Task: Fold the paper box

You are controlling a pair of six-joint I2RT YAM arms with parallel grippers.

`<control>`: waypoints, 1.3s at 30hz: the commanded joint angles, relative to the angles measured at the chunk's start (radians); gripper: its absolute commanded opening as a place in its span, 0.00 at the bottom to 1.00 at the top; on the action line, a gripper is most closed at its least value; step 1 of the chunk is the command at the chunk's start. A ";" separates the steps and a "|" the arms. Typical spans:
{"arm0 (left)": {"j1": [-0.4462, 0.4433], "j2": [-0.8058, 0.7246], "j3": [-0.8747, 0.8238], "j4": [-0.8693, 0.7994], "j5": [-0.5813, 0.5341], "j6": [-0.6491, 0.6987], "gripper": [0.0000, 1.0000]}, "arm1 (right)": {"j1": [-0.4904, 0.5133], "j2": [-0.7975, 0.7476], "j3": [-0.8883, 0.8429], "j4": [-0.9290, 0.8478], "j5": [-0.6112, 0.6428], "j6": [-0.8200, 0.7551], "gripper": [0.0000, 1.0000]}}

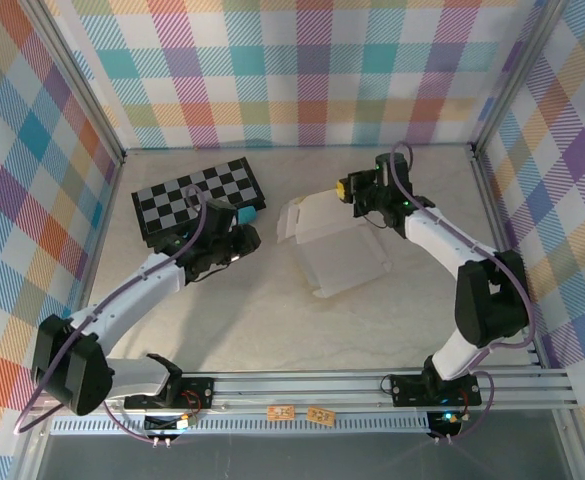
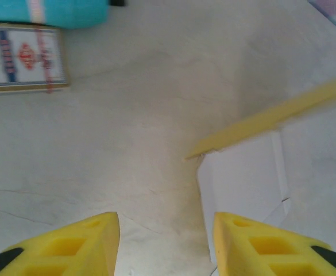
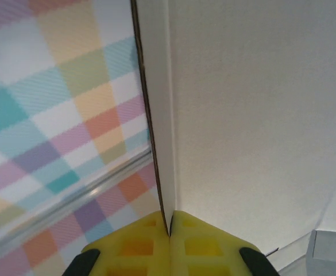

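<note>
The paper box (image 1: 337, 250) lies as a pale, partly folded sheet in the middle of the table. Its back flap is lifted. My right gripper (image 1: 346, 190) is shut on that raised flap at the sheet's far edge. In the right wrist view the yellow fingertips (image 3: 150, 236) pinch the thin flap edge, with the pale panel (image 3: 254, 115) rising to the right. My left gripper (image 1: 250, 240) hovers left of the sheet, apart from it. It stands open (image 2: 166, 221) over bare table. The sheet's left edge (image 2: 242, 178) and a yellow flap edge (image 2: 271, 118) lie just right of it.
A black-and-white checkered board (image 1: 200, 198) lies at the back left, with a small teal tube (image 1: 247, 214) at its near right corner. The teal tube (image 2: 64, 11) sits beyond my left fingers. Plaid walls enclose the table on three sides.
</note>
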State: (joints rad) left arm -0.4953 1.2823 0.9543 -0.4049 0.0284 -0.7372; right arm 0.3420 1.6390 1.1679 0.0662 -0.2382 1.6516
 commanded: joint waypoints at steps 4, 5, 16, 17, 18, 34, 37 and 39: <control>0.056 0.076 -0.053 0.171 0.133 0.063 0.28 | 0.006 0.056 -0.185 0.462 -0.105 -0.091 0.00; 0.057 0.091 -0.064 0.203 0.144 0.077 0.24 | 0.006 0.062 -0.207 0.498 -0.121 -0.098 0.00; -0.004 0.228 -0.131 0.439 0.230 0.384 0.20 | 0.006 0.119 -0.282 0.663 -0.194 -0.133 0.00; -0.016 0.231 -0.139 0.463 0.228 0.396 0.21 | 0.006 0.119 -0.286 0.670 -0.199 -0.138 0.00; -0.031 0.231 -0.152 0.490 0.218 0.406 0.23 | 0.004 0.120 -0.289 0.672 -0.206 -0.140 0.00; -0.066 0.223 -0.182 0.482 0.056 0.437 0.28 | -0.010 0.130 -0.394 0.610 -0.268 -0.244 0.00; -0.063 0.231 -0.181 0.451 0.050 0.447 0.28 | -0.011 0.147 -0.390 0.603 -0.265 -0.249 0.00; -0.055 0.232 -0.184 0.438 0.051 0.446 0.27 | -0.011 0.162 -0.372 0.572 -0.266 -0.265 0.00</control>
State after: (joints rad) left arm -0.5610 1.5230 0.7876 0.0723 0.1017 -0.3168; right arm 0.3283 1.7477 0.8043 0.7692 -0.4782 1.4334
